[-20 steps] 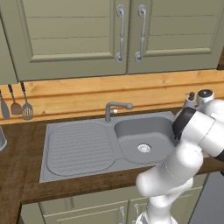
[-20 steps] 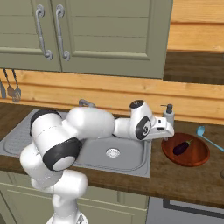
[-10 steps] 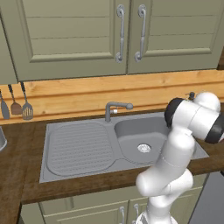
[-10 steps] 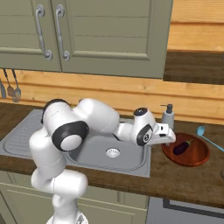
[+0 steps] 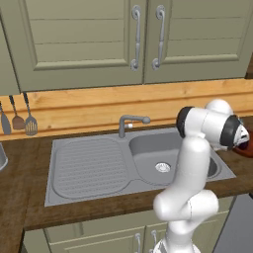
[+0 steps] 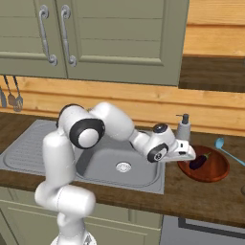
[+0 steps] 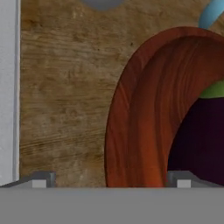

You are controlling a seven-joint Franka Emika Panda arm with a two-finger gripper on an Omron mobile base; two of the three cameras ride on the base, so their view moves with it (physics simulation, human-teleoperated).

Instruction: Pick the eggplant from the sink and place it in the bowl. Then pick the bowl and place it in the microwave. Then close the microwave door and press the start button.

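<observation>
- Claw (image 7: 111,178) sits low over the near-left rim of the bowl (image 7: 131,113), one fingertip (image 7: 42,178) over bare wooden counter (image 7: 65,96), the other over the bowl's inside; the fingers are spread wide with nothing between them but that rim and counter.
- From the right base camera the claw (image 6: 184,152) hangs at the bowl's (image 6: 215,170) left edge, just past the right end of the sink (image 6: 28,148), the white arm stretched low across the basin.
- Eggplant (image 6: 199,161) is lying inside the bowl, dark purple, stem cap pointing up and to the right; it sits toward the bowl's left half, near the claw but not touched by it.
- Up close, the eggplant (image 7: 199,140) shows at the right edge, green cap (image 7: 214,91) at its top, body resting on the bowl's darker inside.
- Bowl stands on the counter to the right of the sink, apart from the basin.
- Soap bottle (image 6: 183,128) stands just behind the claw against the wooden back wall.
- Blue spoon (image 6: 228,150) lies at the bowl's far right side on the counter.
- From the left base camera the claw is partly visible; a sliver of the bowl (image 5: 246,149) peeks out at the right edge, with the faucet (image 5: 129,123) behind the basin.
</observation>
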